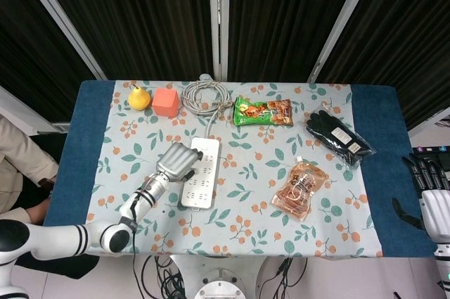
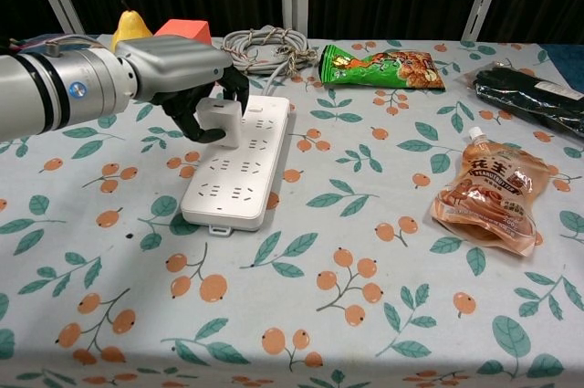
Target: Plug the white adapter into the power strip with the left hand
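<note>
The white power strip (image 2: 237,162) (image 1: 201,172) lies lengthwise left of the table's middle, its grey coiled cable (image 2: 265,44) (image 1: 204,95) behind it. My left hand (image 2: 187,73) (image 1: 177,161) grips the white adapter (image 2: 223,120) and holds it upright on the strip's far left sockets. Whether the prongs are seated is hidden by the adapter body. In the head view the hand covers the adapter. My right hand (image 1: 429,197) rests off the table's right edge, fingers apart and holding nothing.
A yellow pear (image 1: 138,97) and an orange cube (image 1: 166,102) sit at the back left. A green snack bag (image 2: 381,68) lies behind the middle, black gloves (image 1: 339,137) at the back right, an orange pouch (image 2: 487,196) on the right.
</note>
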Controlling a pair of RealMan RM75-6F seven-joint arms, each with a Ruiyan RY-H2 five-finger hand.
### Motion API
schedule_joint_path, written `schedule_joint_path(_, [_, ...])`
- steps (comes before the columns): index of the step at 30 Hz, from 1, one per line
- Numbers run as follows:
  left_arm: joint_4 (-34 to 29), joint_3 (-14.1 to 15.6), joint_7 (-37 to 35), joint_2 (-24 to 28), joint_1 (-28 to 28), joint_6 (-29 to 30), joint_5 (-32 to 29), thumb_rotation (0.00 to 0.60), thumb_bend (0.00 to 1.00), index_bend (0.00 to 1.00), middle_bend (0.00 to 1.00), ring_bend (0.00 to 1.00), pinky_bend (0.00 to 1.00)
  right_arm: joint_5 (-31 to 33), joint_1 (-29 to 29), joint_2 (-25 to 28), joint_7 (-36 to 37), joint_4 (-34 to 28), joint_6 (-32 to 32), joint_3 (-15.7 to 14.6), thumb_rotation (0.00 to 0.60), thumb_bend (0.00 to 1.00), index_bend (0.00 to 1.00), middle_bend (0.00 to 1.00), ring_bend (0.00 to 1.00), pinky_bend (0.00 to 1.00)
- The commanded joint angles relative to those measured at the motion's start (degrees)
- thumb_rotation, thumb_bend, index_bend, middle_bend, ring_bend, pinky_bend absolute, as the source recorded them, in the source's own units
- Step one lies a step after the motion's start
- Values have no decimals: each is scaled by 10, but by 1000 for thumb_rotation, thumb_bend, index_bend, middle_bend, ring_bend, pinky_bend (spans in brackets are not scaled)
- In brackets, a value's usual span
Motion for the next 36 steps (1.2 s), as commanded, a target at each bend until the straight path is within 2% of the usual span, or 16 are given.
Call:
schedule_joint_path(1, [3,1,-4,-3,1,-1,2,600,481,716,804,631,533,0,0,-1,0,0,0,0,600,283,0,36,0,0])
schedule_joint_path(16, [14,7,-18,-16,11,6,18,600,481,719,807,635,535,2,-1,-1,0,1,0,1,600,283,0,42,0,0])
schedule_joint_path(19, [6,6,-23,-11,16,13,28,600,475,593,707,557,528,2,-2,0,0,1,0,1,600,283,0,44,0,0])
schedule_joint_path(21, [-1,5,-24,-5,18,17,30,600,438,438,565,438,507,2,-2,0,1,1,1,1,600,283,0,46,0,0])
schedule_joint_path(22, [-4,5,-23,-3,19,17,30,600,420,396,521,400,493,1,-2,-1,1,2,1,1,600,283,0,47,0,0])
schedule_joint_path(24, [-9,3,-21,0,20,21,29,600,361,295,418,307,431,1,-2,-1,2,2,1,1,600,283,0,48,0,0])
schedule_joint_path(26, [-14,1,-20,2,22,27,30,600,320,238,352,248,370,1,-3,-2,3,3,2,1,600,283,0,49,0,0])
schedule_joint_path(30, [-22,-1,-24,6,27,37,38,600,289,180,279,187,315,0,-4,-1,5,3,5,1,600,284,0,49,0,0])
schedule_joint_path(36, [-47,-4,-41,25,45,62,54,600,274,153,266,186,246,0,-4,-1,9,5,4,1,600,283,0,49,0,0])
